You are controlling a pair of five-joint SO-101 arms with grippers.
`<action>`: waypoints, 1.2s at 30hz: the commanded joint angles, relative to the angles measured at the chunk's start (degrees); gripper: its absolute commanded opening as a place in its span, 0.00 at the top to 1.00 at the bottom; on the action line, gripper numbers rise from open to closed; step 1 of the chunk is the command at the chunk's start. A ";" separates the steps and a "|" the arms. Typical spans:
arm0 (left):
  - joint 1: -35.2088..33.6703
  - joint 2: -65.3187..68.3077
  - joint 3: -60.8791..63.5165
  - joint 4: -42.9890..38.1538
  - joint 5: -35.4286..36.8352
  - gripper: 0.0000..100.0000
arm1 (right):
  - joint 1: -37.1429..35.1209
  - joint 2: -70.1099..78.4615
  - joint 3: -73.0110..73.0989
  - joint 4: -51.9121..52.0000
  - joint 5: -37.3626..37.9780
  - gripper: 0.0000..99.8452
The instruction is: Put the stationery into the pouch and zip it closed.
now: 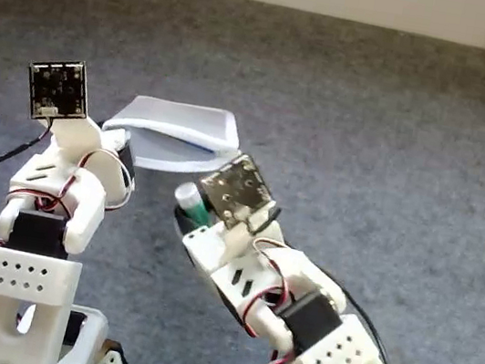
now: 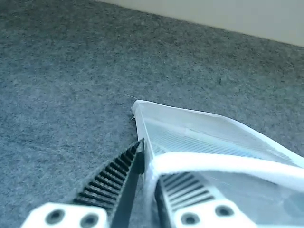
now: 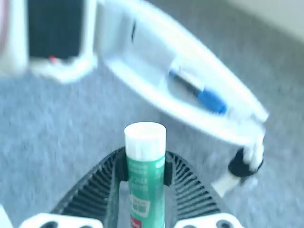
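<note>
Gripping the white rim of the translucent white mesh pouch (image 2: 213, 137) with the left gripper (image 2: 148, 164), black ribbed fingers (image 2: 114, 178) pressed narrow, one on each side of that rim. Held so with this edge raised from the grey carpeted table (image 1: 372, 119) and the mouth open toward the other arm. Inside the open mouth, a slim pen with a blue cap (image 3: 199, 92), lying along the pouch. At one end of the opening, a small black and white zipper pull (image 3: 244, 164), not drawn across.

Clamped in the right gripper (image 3: 145, 161), a green cylindrical glue stick with a white cap (image 3: 145, 137), fingers closed on its green body from both sides. Cap end pointing toward the pouch mouth. Near the pouch's front edge in the high view, apart from it and not yet inside.
</note>
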 commanded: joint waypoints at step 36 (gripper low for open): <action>1.01 -0.22 0.22 -1.85 -0.35 0.99 | 2.59 15.16 16.40 -84.00 -0.79 1.00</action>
